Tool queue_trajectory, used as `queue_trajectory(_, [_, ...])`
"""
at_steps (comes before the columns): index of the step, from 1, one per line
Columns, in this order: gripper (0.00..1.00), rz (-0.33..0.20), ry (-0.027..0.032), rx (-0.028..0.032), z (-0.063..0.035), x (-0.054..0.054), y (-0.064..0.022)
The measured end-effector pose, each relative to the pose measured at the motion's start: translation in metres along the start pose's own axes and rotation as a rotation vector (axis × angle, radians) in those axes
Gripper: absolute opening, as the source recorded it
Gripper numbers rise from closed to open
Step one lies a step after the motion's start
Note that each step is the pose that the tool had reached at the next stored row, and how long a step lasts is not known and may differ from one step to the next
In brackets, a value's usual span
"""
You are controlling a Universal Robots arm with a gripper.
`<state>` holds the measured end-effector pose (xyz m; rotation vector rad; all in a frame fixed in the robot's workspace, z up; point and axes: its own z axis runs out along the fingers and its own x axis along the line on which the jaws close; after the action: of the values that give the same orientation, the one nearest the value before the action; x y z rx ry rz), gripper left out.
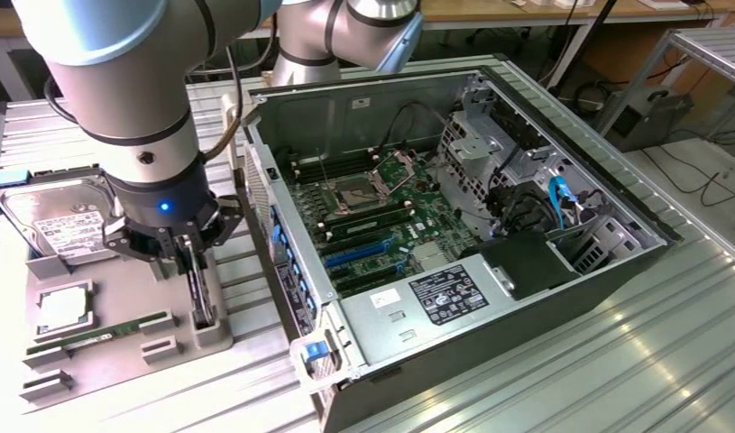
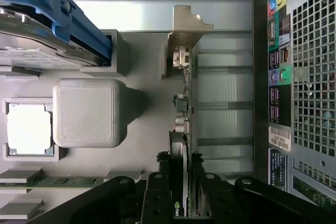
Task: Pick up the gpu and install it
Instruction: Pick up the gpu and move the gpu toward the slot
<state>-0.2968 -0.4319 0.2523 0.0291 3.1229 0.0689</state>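
The gripper (image 1: 188,268) clamps the gpu (image 1: 202,298), which stands edge-on in its gray holder (image 1: 126,354) beside the computer case (image 1: 380,117). A grip near one end could tilt the card and jam it in the holder.

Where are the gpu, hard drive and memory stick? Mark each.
gpu (image 1: 201,300), exterior view, on its upper edge.
hard drive (image 1: 72,233), exterior view, on its white label.
memory stick (image 1: 103,330), exterior view, on the middle of its green strip.

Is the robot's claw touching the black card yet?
Cannot tell. In the wrist view the gripper straddles the gpu, but black on black hides any contact or gap.
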Motion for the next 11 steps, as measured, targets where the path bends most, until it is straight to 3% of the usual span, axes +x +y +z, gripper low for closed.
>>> queue_trajectory(5, [0.26,-0.005,0.0002,-0.0001,-0.0189,0.000,0.0009])
queue_trajectory(11, [0.26,-0.009,0.0004,-0.0008,-0.0509,-0.001,0.0021])
